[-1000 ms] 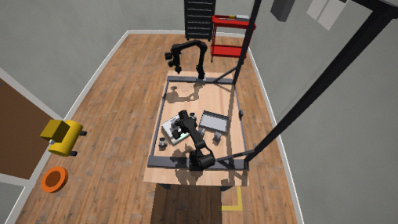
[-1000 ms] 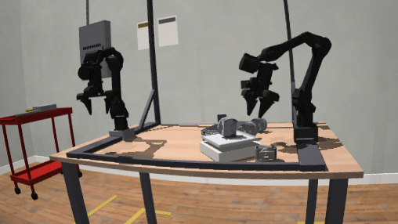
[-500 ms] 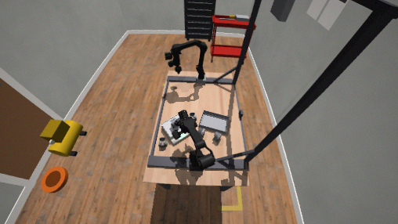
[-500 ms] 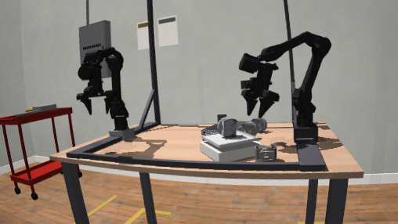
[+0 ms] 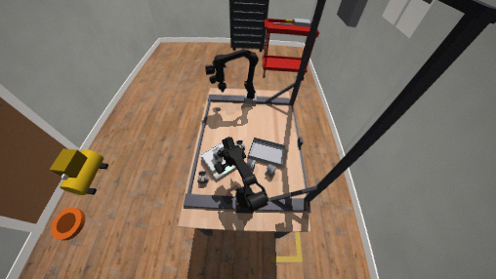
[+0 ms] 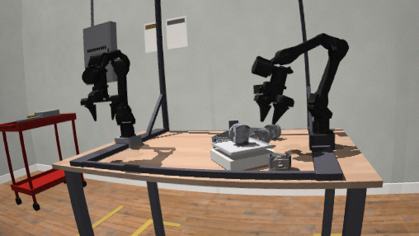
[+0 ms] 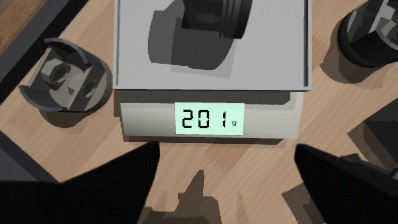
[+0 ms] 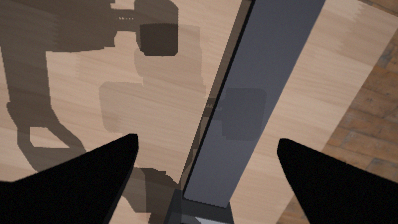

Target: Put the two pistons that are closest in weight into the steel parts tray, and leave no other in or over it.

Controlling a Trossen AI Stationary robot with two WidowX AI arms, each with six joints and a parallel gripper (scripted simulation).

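Grey metal piston (image 6: 239, 134) (image 7: 217, 17) on white box-shaped scale (image 5: 211, 172) (image 6: 241, 160) (image 7: 135, 120); display reads 201 g.
Black left gripper (image 6: 270, 120) (image 7: 227, 147) above, fingers spread, nothing between. Black right gripper (image 6: 104, 118) (image 8: 207, 141) likewise spread, over far table end. Grey rectangular steel tray (image 5: 267, 152) beside scale, no piston inside.
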